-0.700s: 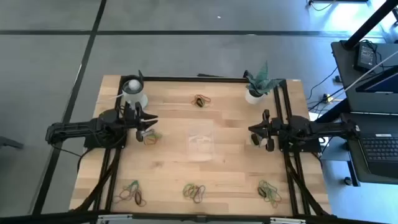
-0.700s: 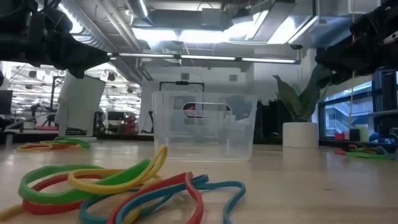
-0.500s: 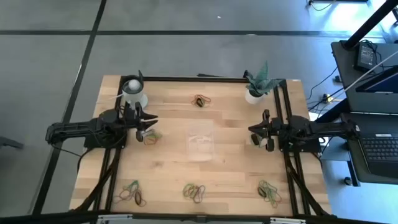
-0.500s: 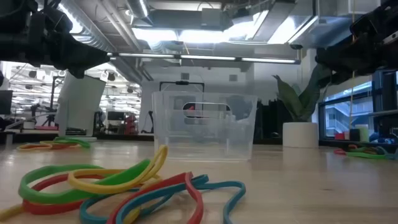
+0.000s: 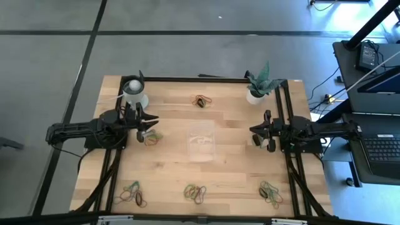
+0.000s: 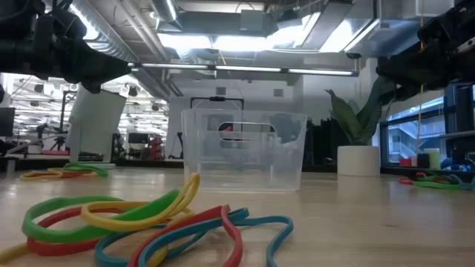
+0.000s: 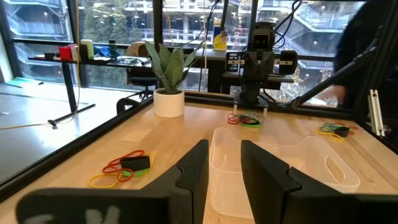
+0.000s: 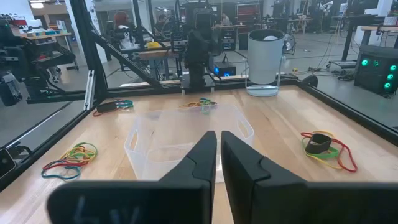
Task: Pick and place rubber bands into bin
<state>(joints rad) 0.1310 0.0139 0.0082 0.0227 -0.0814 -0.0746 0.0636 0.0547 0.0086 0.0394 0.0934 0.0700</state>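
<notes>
The left pincer (image 5: pixel 150 127) hangs over the left side of the worktop (image 5: pixel 169 172), its fingers (image 7: pixel 194 168) parted by a clear gap and holding nothing. Just under and beside its tips lies a small cluster of rubber bands (image 5: pixel 152 138), green and yellow among them; whether the tips touch the loops cannot be told. Close behind that arm stands a white cup (image 5: pixel 135 94). Ahead of the fingers, past a stretch of bare wood, sits the bin (image 5: pixel 202 142), a clear low-walled box in the middle of the worktop; from the left wrist view no bands can be made out inside it.

The right pincer (image 5: pixel 256 133) waits beyond the bin at the right side, raised off the wood, its fingers (image 8: pixel 202 157) drawn nearly together with only a thin slit between them, and gripping nothing. Near that arm, toward the far corner, stands a white plant pot (image 5: pixel 255 95) with green leaves.

More loops lie around: a small heap (image 5: pixel 202 100) at the far edge between cup and pot, and three heaps along the near edge, at the left (image 5: pixel 133 194), the middle (image 5: pixel 195 193) and the right (image 5: pixel 270 193). The low view shows the middle heap close up, green, yellow, red and blue loops tangled together in front of the bin (image 6: pixel 243 150). Nothing stands between either pincer and the bin.
</notes>
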